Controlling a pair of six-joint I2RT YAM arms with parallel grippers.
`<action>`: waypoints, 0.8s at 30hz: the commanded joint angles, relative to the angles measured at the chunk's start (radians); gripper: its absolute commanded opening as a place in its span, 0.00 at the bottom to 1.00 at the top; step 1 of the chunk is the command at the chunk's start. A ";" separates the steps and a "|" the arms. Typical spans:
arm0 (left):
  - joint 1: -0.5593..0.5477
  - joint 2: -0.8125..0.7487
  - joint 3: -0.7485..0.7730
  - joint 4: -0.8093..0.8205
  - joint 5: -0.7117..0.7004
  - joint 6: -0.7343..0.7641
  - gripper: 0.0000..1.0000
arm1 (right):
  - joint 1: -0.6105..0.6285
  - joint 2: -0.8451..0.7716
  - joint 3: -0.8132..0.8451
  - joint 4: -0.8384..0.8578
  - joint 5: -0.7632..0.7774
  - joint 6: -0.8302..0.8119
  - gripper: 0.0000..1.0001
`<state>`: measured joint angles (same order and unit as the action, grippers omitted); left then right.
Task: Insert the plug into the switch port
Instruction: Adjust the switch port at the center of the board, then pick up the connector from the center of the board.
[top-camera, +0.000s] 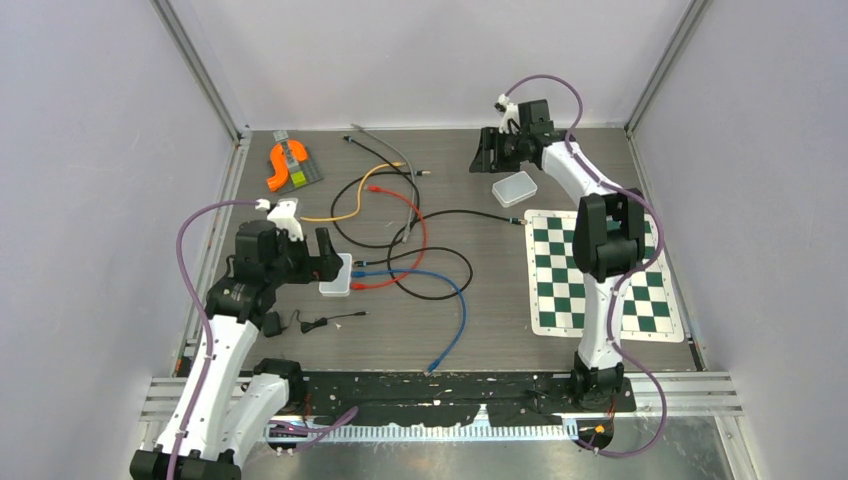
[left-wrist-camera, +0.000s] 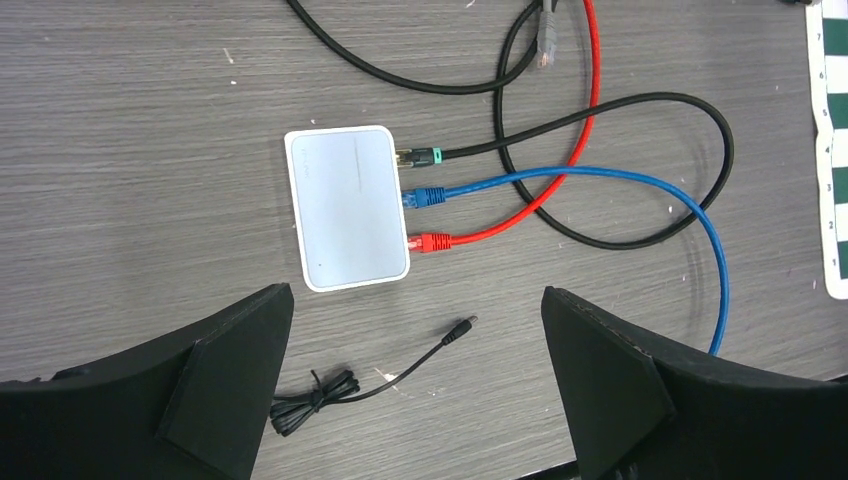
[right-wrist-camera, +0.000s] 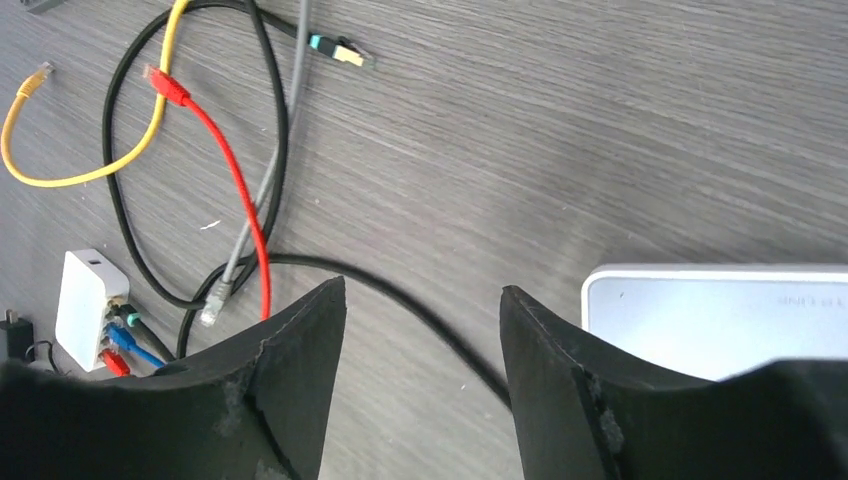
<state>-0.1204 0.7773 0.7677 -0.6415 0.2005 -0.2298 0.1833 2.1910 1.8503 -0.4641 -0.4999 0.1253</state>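
The ports on the switch could be seen from the side. Its plain white top showed too, but how deep each plug sat could not be judged. The blue cable passed out of sight behind a finger of the left tool, whose jaws stood wide and empty near the switch. Far across from the switch, a second white box was partly covered by the right tool, its jaws moderately apart and gripping nothing.

The switch lay flat on the worktop, its long axis crosswise to its cables. A green-booted plug, a blue plug and a red plug met one long side of the switch, side by side, each pointing straight into it. A black barrel plug lay loose near the switch's corner, not touching it.
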 joint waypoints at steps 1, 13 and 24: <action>-0.003 -0.018 -0.003 0.033 -0.030 -0.048 1.00 | 0.075 -0.159 -0.087 0.058 0.158 0.061 0.63; -0.003 -0.047 -0.046 -0.025 0.003 -0.009 1.00 | 0.373 -0.159 -0.177 0.210 0.426 0.119 0.48; -0.003 -0.072 -0.071 -0.001 -0.001 -0.013 0.98 | 0.392 0.018 -0.024 0.233 0.491 0.198 0.34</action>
<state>-0.1204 0.6960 0.6807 -0.6632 0.1997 -0.2539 0.5800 2.1799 1.7309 -0.2916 -0.0784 0.2752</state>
